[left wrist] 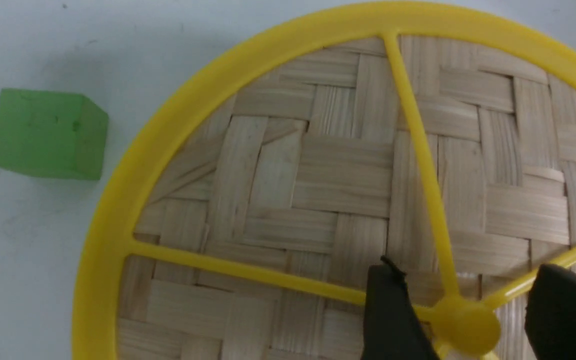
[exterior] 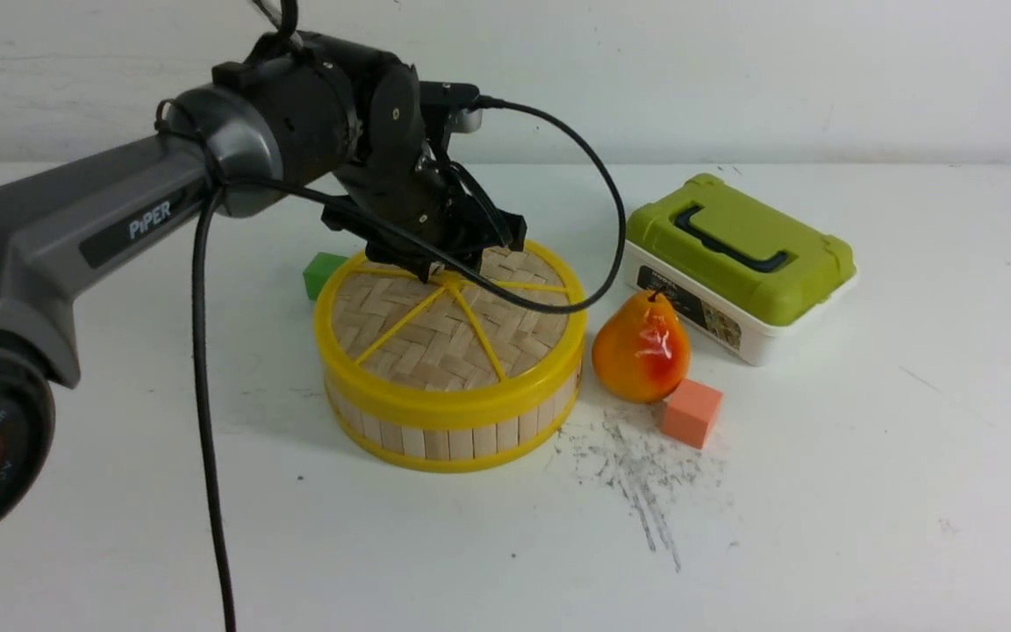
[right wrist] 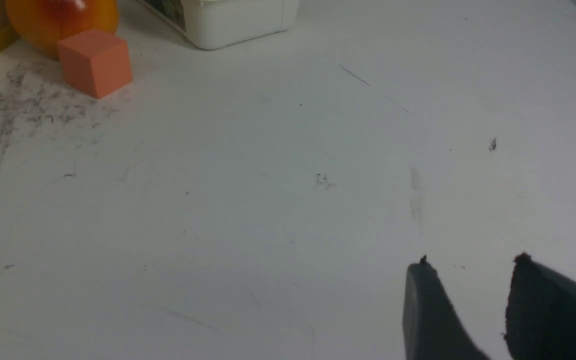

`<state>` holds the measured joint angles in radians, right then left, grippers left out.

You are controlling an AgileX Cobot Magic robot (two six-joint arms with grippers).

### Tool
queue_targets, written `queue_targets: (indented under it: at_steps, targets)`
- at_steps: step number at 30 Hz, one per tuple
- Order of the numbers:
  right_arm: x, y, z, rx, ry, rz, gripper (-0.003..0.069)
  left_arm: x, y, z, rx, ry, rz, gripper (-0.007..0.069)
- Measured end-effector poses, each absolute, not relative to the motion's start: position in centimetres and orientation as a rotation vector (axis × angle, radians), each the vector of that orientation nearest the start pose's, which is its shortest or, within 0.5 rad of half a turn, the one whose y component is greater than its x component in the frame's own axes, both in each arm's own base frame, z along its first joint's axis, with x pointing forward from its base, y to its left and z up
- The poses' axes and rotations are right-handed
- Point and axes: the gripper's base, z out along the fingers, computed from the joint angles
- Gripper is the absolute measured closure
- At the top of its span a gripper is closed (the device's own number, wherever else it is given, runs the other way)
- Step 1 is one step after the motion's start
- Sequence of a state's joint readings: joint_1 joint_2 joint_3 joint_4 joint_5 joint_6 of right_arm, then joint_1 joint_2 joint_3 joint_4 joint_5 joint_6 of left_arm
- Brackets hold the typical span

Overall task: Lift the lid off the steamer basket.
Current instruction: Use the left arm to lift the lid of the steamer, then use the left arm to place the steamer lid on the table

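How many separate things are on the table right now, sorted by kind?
steamer basket: 1
lid, sitting on the basket: 1
cubes: 2, the green cube and the orange cube
pear: 1
green-topped box: 1
Total: 6

the lid, a flat woven-bamboo disc with yellow rim, spokes and small centre knob, sits level on the steamer basket, a round tub of pale upright slats with yellow rims.
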<state>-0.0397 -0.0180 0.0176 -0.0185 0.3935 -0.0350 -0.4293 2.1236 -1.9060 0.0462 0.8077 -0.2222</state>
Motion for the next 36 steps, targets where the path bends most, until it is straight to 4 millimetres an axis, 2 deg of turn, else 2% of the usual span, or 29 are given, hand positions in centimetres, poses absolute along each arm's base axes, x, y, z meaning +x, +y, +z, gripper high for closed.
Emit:
queue_targets:
  at_steps: [3,8,11,15,25,27,29,31,32,36]
  targets:
    - [5.1,-0.3,17.3,-0.007,1.877,-0.070,0.0419,44.2,-19.9,25.8,0.287,2.521,-0.206,0.0273]
    - [5.1,-0.3,17.3,-0.007,1.877,-0.070,0.0419,44.2,-19.9,25.7,0.285,2.532,-0.203,0.0348]
    - [5.1,-0.3,17.3,-0.007,1.877,-0.070,0.0419,44.2,-19.9,25.8,0.285,2.527,-0.205,0.0435]
    - [5.1,-0.3,17.3,-0.007,1.877,-0.070,0.0419,44.2,-19.9,25.8,0.282,2.524,-0.211,0.0503]
    - [5.1,-0.3,17.3,-0.007,1.877,-0.070,0.0419,44.0,-19.8,26.6,0.278,2.514,-0.220,0.0514]
    - [5.1,-0.3,17.3,-0.007,1.877,-0.070,0.0419,43.6,-19.7,27.6,0.275,2.498,-0.225,0.0514]
    - [5.1,-0.3,17.3,-0.007,1.877,-0.070,0.0419,42.8,-19.3,30.1,0.270,2.448,-0.242,0.0514]
    - [5.1,-0.3,17.3,-0.007,1.877,-0.070,0.0419,42.3,-19.1,31.5,0.270,2.417,-0.247,0.0514]
    - [5.1,-0.3,17.3,-0.007,1.877,-0.070,0.0419,41.4,-18.5,33.9,0.271,2.364,-0.243,0.0514]
    - [5.1,-0.3,17.3,-0.007,1.877,-0.070,0.0419,39.2,-16.9,38.7,0.282,2.251,-0.181,0.0514]
